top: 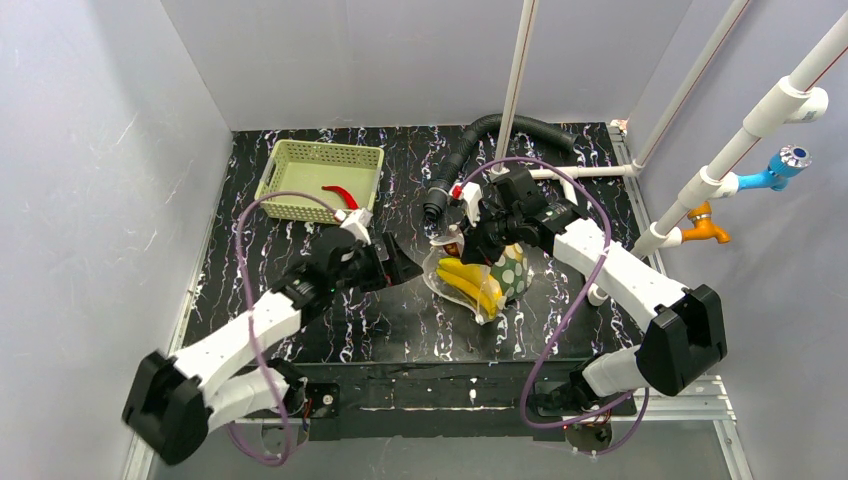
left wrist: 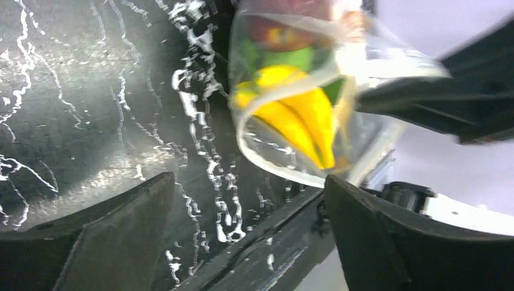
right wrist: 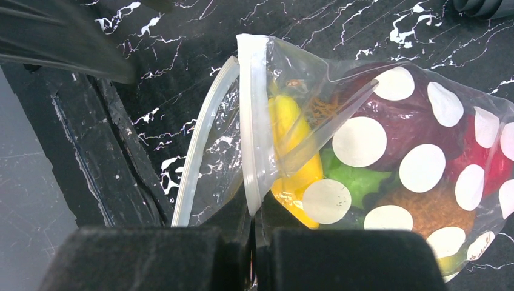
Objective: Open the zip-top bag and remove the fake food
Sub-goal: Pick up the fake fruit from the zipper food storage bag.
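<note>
The right fingers (right wrist: 339,254) clamp the rim of the zip-top bag (right wrist: 359,141); the left fingers (left wrist: 121,230) gape wide, empty, beside it.

The zip-top bag (left wrist: 363,130) is observed open-mouthed at one o'clock, a yellow banana (left wrist: 300,118) visible inside. The left gripper (left wrist: 246,182) is spread wide at six o'clock.

The scene is lit evenly from overhead, with only soft shadows cast. Pale glare is spread across the glossy black tabletop (left wrist: 91,121) in the left wrist view, where the zip-top bag (left wrist: 291,115) is smeared by motion blur. In the right wrist view its spots are rendered sharply; the right gripper (right wrist: 254,233) is lost in darkness.
</note>
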### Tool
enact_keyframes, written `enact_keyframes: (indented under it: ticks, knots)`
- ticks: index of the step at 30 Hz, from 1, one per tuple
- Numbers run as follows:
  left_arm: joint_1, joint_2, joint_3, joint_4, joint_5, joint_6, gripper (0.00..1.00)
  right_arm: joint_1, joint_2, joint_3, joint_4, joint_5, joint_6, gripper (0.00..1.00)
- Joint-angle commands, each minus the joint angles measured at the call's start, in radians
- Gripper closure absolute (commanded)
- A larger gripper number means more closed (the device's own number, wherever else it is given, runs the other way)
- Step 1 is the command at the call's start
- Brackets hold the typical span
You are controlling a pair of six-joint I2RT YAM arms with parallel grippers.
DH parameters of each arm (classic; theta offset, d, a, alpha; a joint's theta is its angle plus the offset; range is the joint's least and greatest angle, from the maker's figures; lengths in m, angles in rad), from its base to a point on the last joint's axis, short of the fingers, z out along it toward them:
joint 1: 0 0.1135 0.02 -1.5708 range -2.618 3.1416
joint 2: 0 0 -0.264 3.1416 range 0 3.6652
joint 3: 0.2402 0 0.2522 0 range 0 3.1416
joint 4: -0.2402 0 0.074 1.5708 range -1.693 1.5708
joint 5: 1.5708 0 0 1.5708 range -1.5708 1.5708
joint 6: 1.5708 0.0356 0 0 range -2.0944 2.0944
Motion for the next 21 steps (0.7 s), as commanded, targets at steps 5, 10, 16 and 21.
enact_keyframes:
  ticks: [5,10,16,21]
  knots:
    - [0.008,-0.279,-0.133,0.059,-0.004,-0.137,0.02,0.001,0.003,-0.003,0.038,-0.028,0.014,0.99]
    - [0.008,-0.369,-0.239,0.155,0.002,-0.286,0.02,0.002,0.003,0.000,0.035,-0.028,0.014,0.99]
    - [0.007,-0.429,-0.226,0.057,0.000,-0.304,0.02,0.001,0.007,0.002,0.033,-0.030,0.013,0.99]
    - [-0.009,-0.421,-0.211,0.051,0.003,-0.338,0.02,0.002,0.015,0.009,0.029,-0.029,0.013,0.99]
